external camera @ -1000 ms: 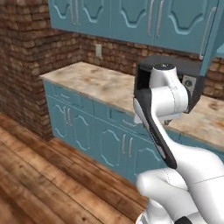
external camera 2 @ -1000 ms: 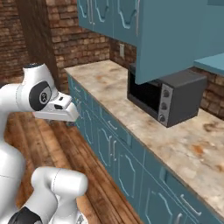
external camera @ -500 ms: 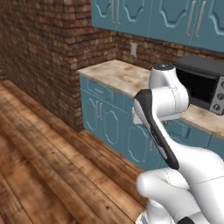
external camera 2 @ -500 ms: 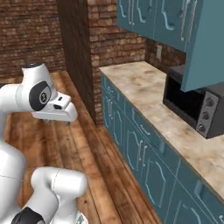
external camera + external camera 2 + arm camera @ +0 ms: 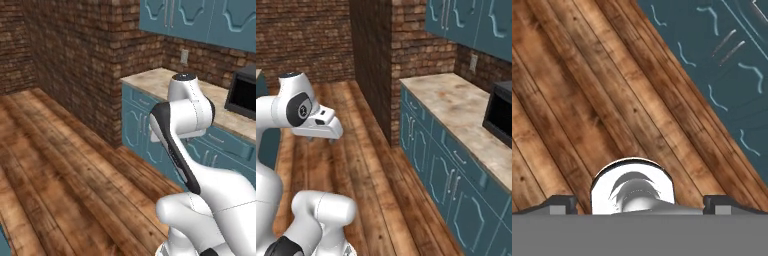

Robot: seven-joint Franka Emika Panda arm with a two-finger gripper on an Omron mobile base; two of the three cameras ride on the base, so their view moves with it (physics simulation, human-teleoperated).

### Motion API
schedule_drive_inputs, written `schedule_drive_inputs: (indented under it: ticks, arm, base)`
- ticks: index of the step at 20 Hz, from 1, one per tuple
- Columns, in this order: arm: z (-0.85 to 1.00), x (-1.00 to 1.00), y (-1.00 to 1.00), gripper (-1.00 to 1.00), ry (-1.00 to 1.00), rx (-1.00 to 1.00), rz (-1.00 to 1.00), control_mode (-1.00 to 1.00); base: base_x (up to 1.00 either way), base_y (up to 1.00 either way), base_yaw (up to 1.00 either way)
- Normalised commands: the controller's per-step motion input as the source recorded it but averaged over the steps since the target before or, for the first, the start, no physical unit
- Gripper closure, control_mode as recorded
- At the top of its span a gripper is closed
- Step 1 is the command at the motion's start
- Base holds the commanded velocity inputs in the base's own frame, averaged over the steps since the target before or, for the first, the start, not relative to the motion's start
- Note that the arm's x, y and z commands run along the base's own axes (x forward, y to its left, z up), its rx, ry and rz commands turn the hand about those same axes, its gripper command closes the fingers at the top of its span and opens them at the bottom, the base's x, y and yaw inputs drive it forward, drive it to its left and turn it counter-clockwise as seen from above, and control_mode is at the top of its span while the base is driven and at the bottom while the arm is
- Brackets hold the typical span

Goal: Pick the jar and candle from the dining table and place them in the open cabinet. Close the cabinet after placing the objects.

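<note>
View swung leftward since earlier frames, toaster oven (image 5: pixel 244 95) pushed to right edge; tool (image 5: pixel 639 205) spread, nothing held, jar untouched.

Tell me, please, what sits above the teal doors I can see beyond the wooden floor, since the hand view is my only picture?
Observer: A tan marbled counter tops those teal base cabinets.
Operator: Is anything standing on that counter?
Observer: Yes, a black toaster oven stands on it, at the right edge of both base views.
Operator: And what is higher up?
Observer: Teal wall cupboards with arched-panel doors, one open further right, hang above the counter.
</note>
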Motion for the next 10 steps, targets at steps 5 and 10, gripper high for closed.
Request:
schedule_drive_inputs:
  ticks: [5,10]
  arm:
    - [0.0,0.0,0.0,-1.0,0.0,0.0,0.0,1.0]
    - [0.0,0.0,0.0,-1.0,0.0,0.0,0.0,1.0]
  base:
    - [0.3,0.22,0.24]
    - [0.6,0.27,0.06]
